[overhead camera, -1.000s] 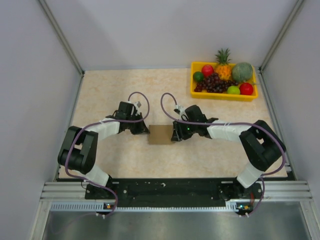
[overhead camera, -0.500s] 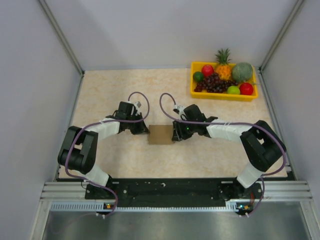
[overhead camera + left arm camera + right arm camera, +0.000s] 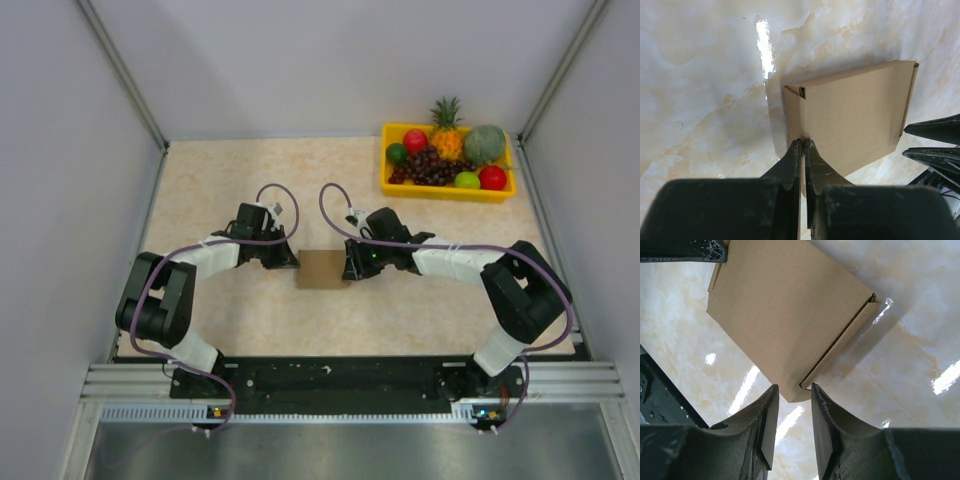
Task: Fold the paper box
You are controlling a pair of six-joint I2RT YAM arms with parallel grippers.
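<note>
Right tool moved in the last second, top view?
Yes, slightly: the right tool has edged left toward the paper box, away from the yellow fruit tray.

My left gripper (image 3: 803,143) is pinched together at the left-hand edge of the paper box (image 3: 855,112); the right gripper (image 3: 905,141) meets its right-hand edge.

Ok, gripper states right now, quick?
Left gripper: shut, tips at the paper box edge; grip unclear.
Right gripper: open, box corner at its tips, ungripped.
</note>
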